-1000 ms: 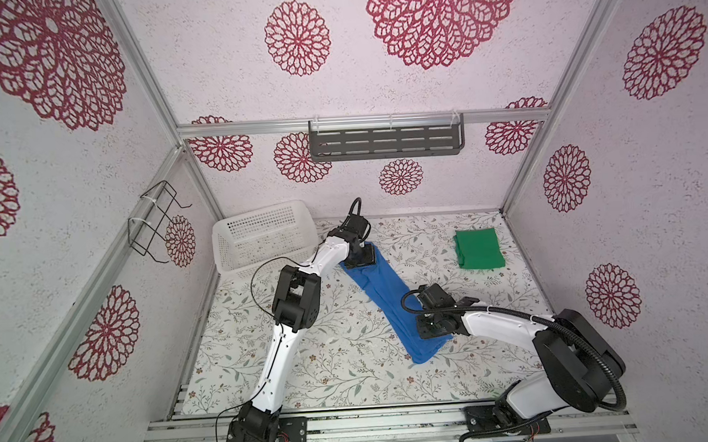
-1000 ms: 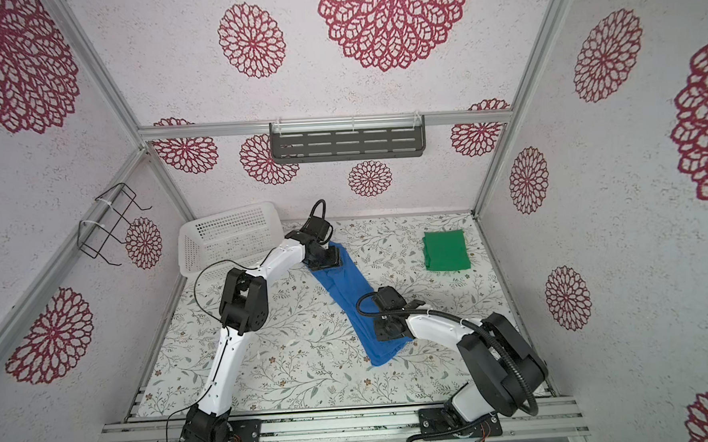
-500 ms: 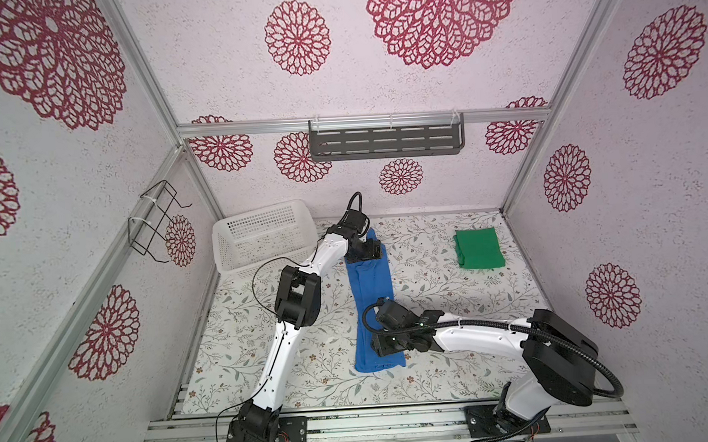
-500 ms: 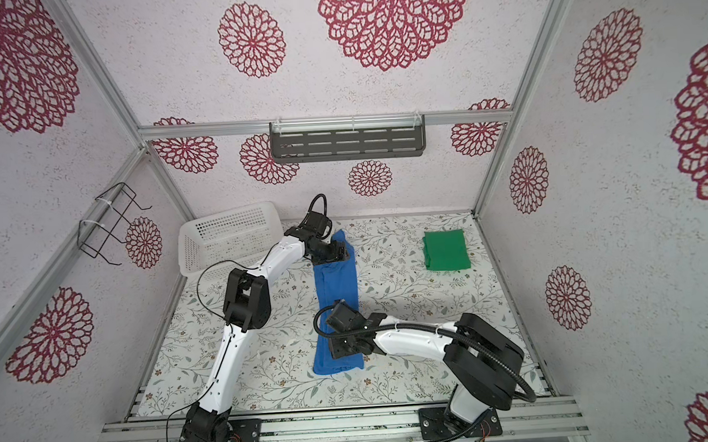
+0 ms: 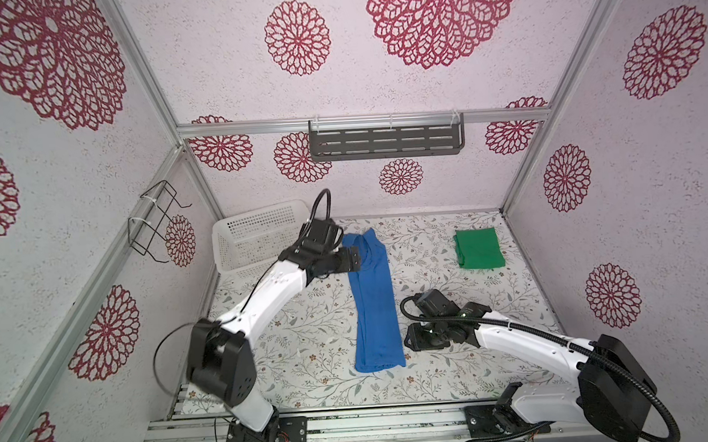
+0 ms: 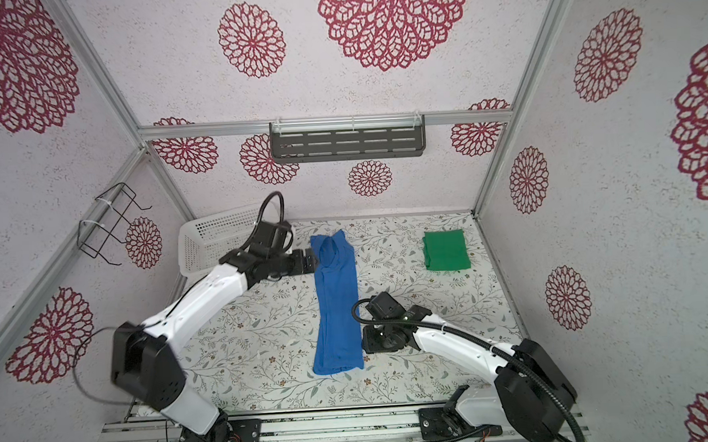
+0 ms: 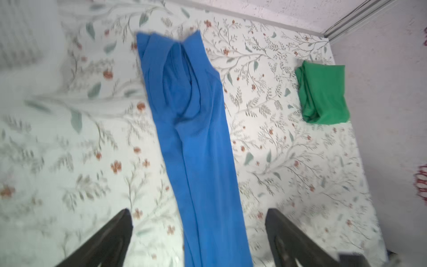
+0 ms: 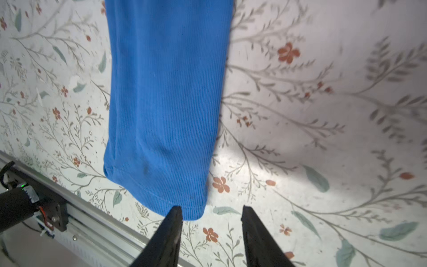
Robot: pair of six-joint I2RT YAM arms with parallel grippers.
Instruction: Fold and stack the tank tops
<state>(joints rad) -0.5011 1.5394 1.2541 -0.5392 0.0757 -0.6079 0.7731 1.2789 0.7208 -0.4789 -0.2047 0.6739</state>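
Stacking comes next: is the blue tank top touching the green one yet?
Apart. In both top views, bare floral table shows between the blue tank top and the folded green tank top.

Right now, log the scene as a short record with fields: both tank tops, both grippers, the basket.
blue tank top: long narrow strip lying flat mid-table, straps towards the back wall
green tank top: folded into a compact square, far right, apart from the blue one
left gripper: open, holding nothing, at the strap end
right gripper: open, holding nothing, beside the hem corner
basket: white, perforated, far left corner
stack: not yet made
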